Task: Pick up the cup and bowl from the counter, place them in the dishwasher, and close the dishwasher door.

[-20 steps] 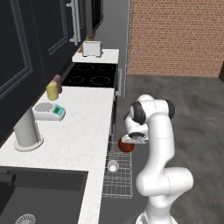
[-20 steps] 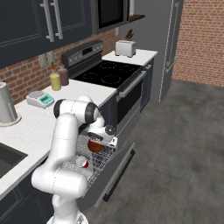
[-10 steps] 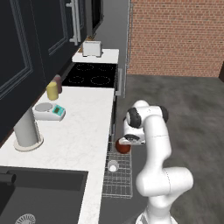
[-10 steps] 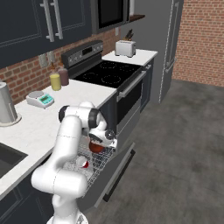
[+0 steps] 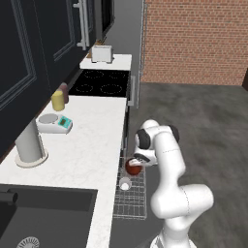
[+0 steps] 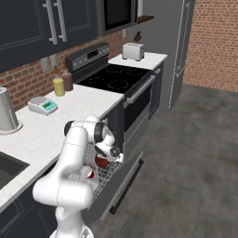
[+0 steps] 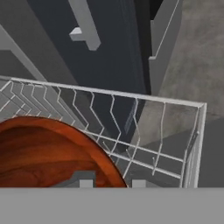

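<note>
My gripper (image 5: 141, 159) is shut on the rim of the reddish-brown bowl (image 5: 132, 167), holding it just over the pulled-out grey wire rack (image 5: 131, 204) of the dishwasher. The hand view has the bowl (image 7: 52, 153) at lower left, its rim running between my fingertips (image 7: 86, 182), with the rack's wires (image 7: 144, 127) below and beyond it. The small white and red cup (image 5: 125, 184) stands in the rack, a little nearer the camera than the bowl. From the right I see the bowl (image 6: 102, 161), the cup (image 6: 87, 173) and the lowered dishwasher door (image 6: 122, 185). The white counter (image 5: 92, 145) runs along the left.
On the counter stand a yellow jar (image 5: 57, 100), a grey scale (image 5: 54, 123) and a metal cylinder (image 5: 29, 145). The black sink (image 5: 48, 213) is near, the hob (image 5: 101, 82) and toaster (image 5: 101, 53) farther along. Open grey floor (image 5: 203, 126) lies to the right.
The arm has carried the bowl a little down and toward the counter side, closer over the rack. The cup has stayed where it was.
</note>
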